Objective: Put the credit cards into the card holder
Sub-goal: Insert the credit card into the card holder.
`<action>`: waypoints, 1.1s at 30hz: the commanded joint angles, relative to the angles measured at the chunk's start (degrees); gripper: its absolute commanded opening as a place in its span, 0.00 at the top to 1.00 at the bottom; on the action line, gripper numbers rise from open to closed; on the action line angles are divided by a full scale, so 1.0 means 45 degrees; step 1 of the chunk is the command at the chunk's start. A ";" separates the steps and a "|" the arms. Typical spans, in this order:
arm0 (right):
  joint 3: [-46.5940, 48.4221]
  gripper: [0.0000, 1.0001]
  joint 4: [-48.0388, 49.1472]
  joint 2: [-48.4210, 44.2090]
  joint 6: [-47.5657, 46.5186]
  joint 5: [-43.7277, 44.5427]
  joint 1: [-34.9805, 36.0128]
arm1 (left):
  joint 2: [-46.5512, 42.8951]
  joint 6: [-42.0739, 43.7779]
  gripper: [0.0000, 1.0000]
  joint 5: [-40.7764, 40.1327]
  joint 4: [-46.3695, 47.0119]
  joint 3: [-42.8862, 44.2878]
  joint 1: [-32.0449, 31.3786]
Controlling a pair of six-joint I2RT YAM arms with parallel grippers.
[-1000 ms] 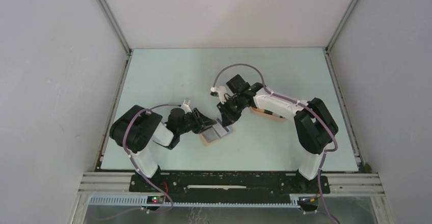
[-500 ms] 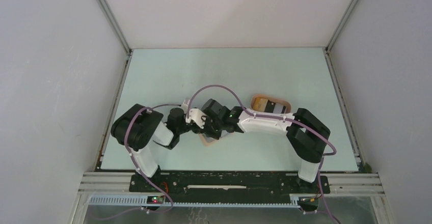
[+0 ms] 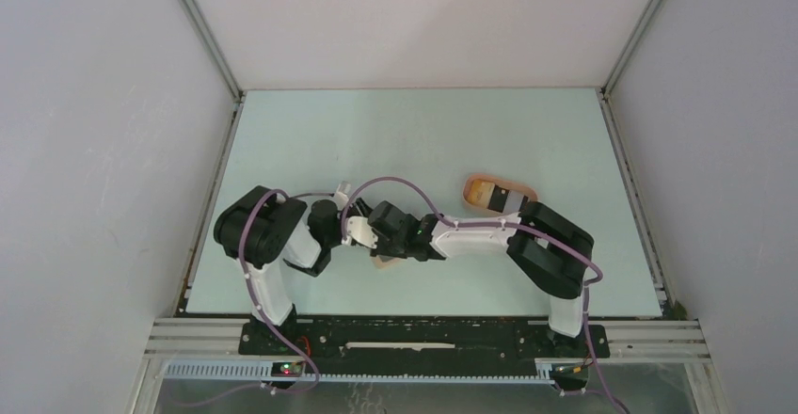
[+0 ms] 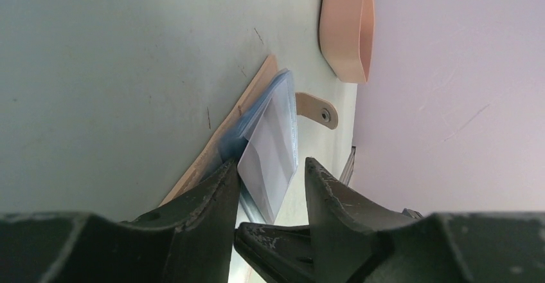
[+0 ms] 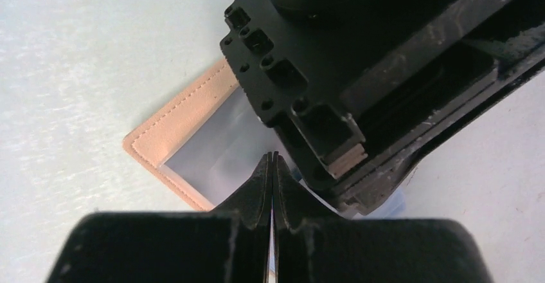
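Left tool (image 4: 271,167): half released; straddles the near end of the card holder's plastic sleeves; no visible pinch
Card holder (image 4: 200,161): flat on the surface (image 4: 96,71), just ahead of both tools; its plastic sleeves lie on it, long axis running away from this tool
Right tool (image 5: 272,161): clenched, empty; tips just above the sleeves; better placed to push

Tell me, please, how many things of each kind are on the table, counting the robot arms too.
Cards: 2 (a yellowish one and a black-and-white one in the tray)
Card holder: 1
Tray: 1
Robot arms: 2
Total: 6
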 commanded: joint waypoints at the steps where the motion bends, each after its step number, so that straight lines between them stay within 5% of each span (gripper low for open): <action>1: -0.0075 0.98 0.0853 0.0270 -0.0643 0.1118 0.0149 | 0.0407 0.0194 0.52 -0.0267 -0.0194 -0.0014 0.0162; 18: -0.0517 0.99 0.1617 0.0079 -0.1508 0.3513 -0.0149 | 0.0897 0.0448 0.52 -0.0206 -0.0072 0.0004 0.0338; 23: -0.0441 0.94 -0.0532 -0.1570 -0.0642 0.0127 -0.0507 | 0.0771 0.0477 0.53 -0.0089 -0.0073 0.0098 0.0357; 29: 0.0630 0.64 -0.3935 -0.2881 -0.0071 -0.5445 -0.2339 | 0.0342 0.0687 0.55 -0.0210 -0.0434 0.0052 0.0377; 33: 0.1274 0.57 -0.4780 -0.2426 0.1318 -0.8858 -0.4454 | 0.0228 0.0896 0.58 -0.0289 -0.0609 -0.0015 0.0377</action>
